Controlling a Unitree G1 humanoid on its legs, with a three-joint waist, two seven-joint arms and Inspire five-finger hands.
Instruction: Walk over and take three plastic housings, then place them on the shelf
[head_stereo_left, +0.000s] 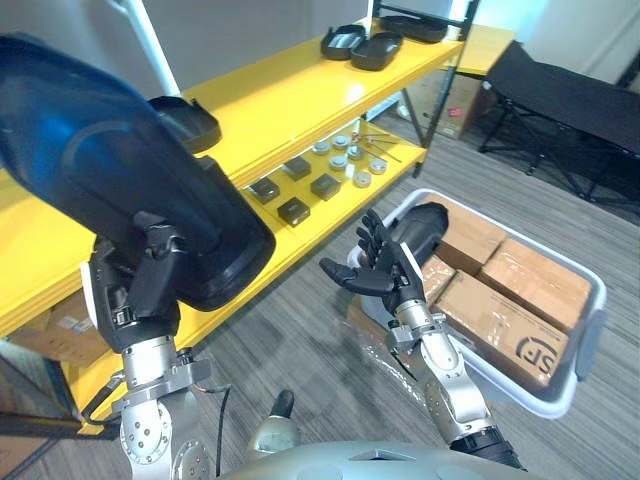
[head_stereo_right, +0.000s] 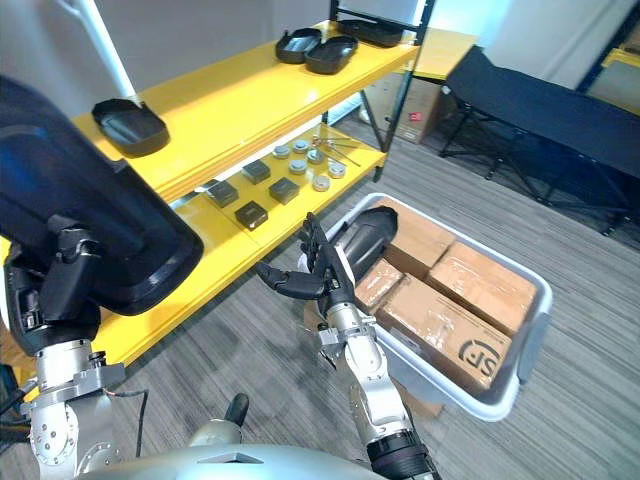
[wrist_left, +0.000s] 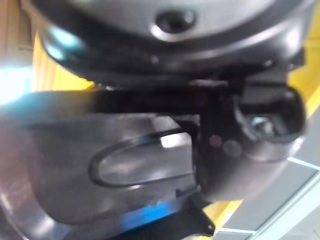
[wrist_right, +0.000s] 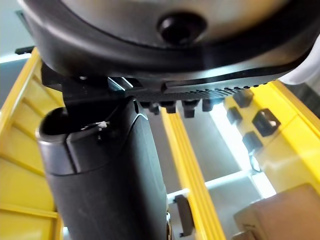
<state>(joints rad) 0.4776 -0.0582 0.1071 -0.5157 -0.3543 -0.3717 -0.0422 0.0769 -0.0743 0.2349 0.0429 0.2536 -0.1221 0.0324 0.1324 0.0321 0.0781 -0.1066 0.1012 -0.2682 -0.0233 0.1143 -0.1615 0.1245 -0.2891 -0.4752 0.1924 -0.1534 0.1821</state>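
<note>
This looks like a workshop stockroom. Past the fingers (head_stereo_left: 375, 245) of the right hand (head_stereo_left: 398, 275) runs yellow metal shelving (head_stereo_left: 300, 90). Its upper board carries black plastic housings (head_stereo_left: 375, 48), and its lower board holds small black boxes (head_stereo_left: 293, 210) and round metal parts (head_stereo_left: 340, 160) laid out loose. Just right of those fingers, a grey tote (head_stereo_left: 590, 300) on the plank floor (head_stereo_left: 300, 350) holds taped cardboard boxes (head_stereo_left: 535, 285). Well beyond the fingers to the right stands a black folding cot (head_stereo_left: 570, 95).

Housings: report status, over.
Left hand shut on large black housing, high beside yellow shelf. Right hand open, fingers clear of second housing in grey bin. Small housing on shelf top close by.
</note>
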